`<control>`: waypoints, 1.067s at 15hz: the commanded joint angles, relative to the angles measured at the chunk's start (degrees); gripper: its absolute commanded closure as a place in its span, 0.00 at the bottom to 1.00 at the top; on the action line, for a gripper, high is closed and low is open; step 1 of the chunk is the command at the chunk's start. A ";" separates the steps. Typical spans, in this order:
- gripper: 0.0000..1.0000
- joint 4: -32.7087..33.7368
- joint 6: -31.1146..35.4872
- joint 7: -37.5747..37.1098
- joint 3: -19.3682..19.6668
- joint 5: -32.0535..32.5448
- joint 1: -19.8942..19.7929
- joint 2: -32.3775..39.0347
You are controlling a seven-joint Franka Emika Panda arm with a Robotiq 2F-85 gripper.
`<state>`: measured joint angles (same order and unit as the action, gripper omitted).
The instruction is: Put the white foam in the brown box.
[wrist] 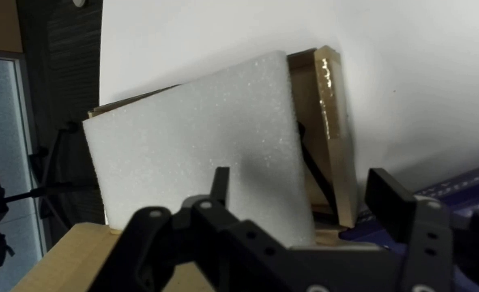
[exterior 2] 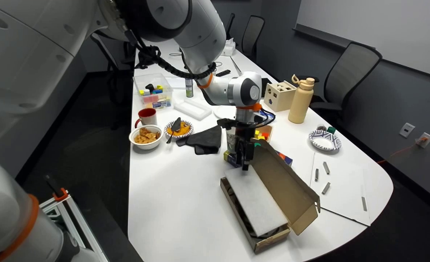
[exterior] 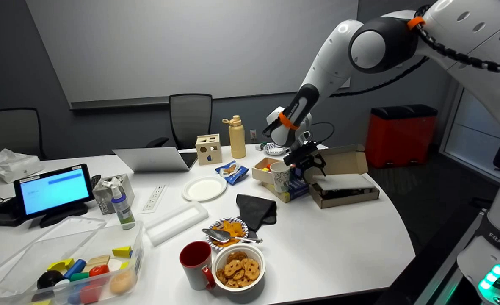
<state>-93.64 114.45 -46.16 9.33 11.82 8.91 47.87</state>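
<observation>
White foam (exterior 2: 256,200): lies over the mouth of the brown box (exterior 2: 273,241), slightly askew, seemingly proud of the rim rather than down between the walls. Dark contents (exterior: 338,194) show under its edge; whether they or the rim bear it, cannot tell. Pincer (wrist: 302,190) above one end, jaws spread wide, nothing gripped; contact with the foam cannot be told.

My reading: perhaps not seated. Pressing only the end below the pincer could tip the opposite end up, contents acting as pivot. A sideways shove could slide the sheet over the low wall onto the surface (exterior 2: 182,203). Lid flap (exterior 2: 280,185) stands near the jaws; a careless exit might snag it, jolting box and loose sheet.

Views: wrist view gives a gap at the end by the blue carton (wrist: 466,193), black strap (wrist: 318,173) inside; neither exterior view shows that strap distinctly. Foam's height hard to judge from there. Paper cup (exterior: 281,177) near the pincer in both exterior views, absent from the wrist view; blind knock possible.
</observation>
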 commanded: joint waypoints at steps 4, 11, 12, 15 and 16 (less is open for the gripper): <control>0.00 -2.97 -0.03 0.15 -0.88 -1.00 0.30 -4.98; 0.00 -7.01 0.11 -1.38 -1.60 -1.06 1.01 -11.64; 0.00 -7.49 0.19 -1.55 -1.75 -1.08 0.93 -12.27; 0.00 -9.01 0.35 -2.42 -2.00 -0.81 1.07 -14.35; 0.00 -9.36 0.23 -2.53 -2.18 -0.71 1.14 -14.94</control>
